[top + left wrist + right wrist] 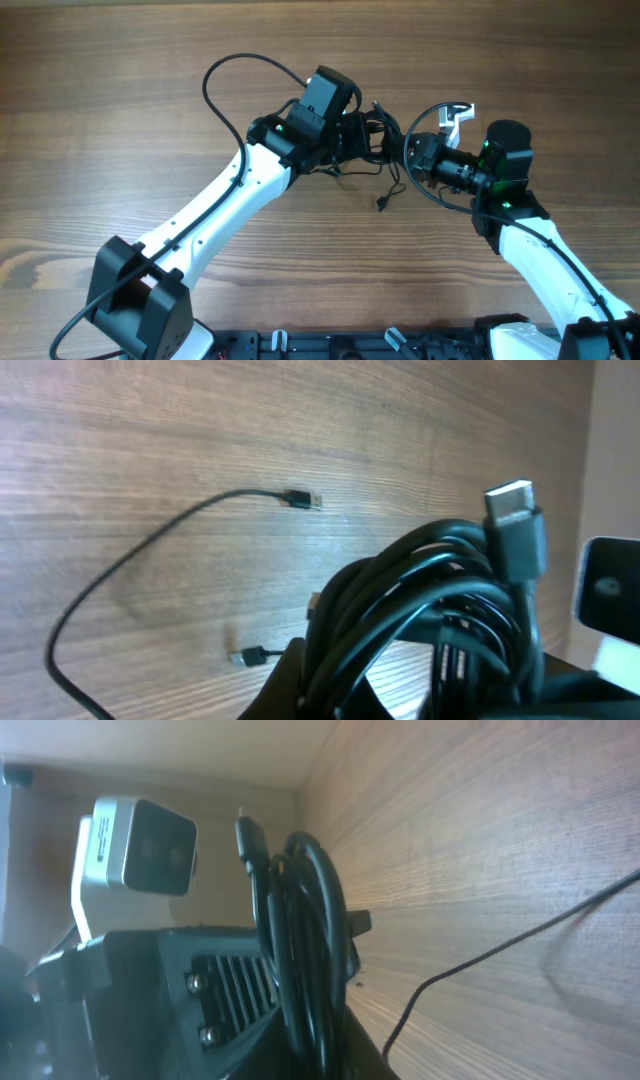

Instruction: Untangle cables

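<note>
Black cables (386,140) sit bunched in a coil near one o'clock of the surface (120,100) centre, clamped by the left pincer (362,136); whether the right pincer (415,152), at their three o'clock, grips anything I cannot tell. One tail (384,200) trails toward six; the untangling looks barely begun

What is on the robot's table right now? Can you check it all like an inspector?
Surface: wooden table, brown grain.
Job's things: cable bundle of thin black cords, knotted, lifted between the two hands; a large plug sticks up from it; a loose cord lies on the wood and ends in a small plug.
Clutter: nothing seen.
Hands: left hand shut on the cable bundle; right hand right at the bundle, open or shut cannot be told.
Cables: thick arm wire loops off the left arm, apart from the tangle.
Surroundings: black arm base at the near edge.
</note>
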{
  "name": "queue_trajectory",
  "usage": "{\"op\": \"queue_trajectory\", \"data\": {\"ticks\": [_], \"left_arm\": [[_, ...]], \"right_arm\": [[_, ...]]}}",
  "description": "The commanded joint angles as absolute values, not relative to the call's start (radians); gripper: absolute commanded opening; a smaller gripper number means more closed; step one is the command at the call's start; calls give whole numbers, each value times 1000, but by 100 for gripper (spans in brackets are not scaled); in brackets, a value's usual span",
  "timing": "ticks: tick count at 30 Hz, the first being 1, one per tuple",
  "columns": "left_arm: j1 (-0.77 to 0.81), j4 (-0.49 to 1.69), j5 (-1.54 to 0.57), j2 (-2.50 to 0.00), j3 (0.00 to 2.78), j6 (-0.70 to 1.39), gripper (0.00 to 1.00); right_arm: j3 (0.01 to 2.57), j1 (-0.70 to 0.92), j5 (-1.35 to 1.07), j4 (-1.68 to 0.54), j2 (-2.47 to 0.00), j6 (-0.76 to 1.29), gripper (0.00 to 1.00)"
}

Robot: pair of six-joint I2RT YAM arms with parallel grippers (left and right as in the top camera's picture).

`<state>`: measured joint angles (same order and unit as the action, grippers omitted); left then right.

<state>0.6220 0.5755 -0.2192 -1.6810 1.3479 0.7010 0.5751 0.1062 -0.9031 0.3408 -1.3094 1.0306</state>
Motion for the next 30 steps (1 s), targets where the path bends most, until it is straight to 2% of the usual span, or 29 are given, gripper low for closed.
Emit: {"op": "queue_trajectory", "data": {"ticks": [1,2,3,7,10,11,13,18,21,26,30], "left_arm": [[591,590,-88,-1668,1354,527,4],[584,593,-88,-1666,1354,508,4],[578,594,-88,-1663,1354,485,4],[558,594,-89,-1647,1354,377,4],[559,585,-185,-1649,1354,267,4],[559,585,-273,-1649,1354,203,4],[559,588,-333,-1649,1354,150,4],[559,595,-338,-1649,1354,149,4],[559,598,-408,-1649,1354,127,4],[559,598,-469,-1649,1354,111,4],[559,599,-490,-1649,1354,108,4]], "right_arm": [[583,100,-941,347,-1314,613,61],[583,97,-941,337,-1314,548,94],[583,91,-941,327,-1314,509,100],[583,28,-941,353,-1314,496,100],[583,39,-941,385,-1314,448,99],[583,53,-940,382,-1314,386,91],[583,85,-939,379,-1322,298,83],[583,141,-775,362,-1332,180,83],[583,141,-748,365,-1332,152,70],[583,141,-762,359,-1333,127,56],[583,141,-822,348,-1334,73,26]]}}
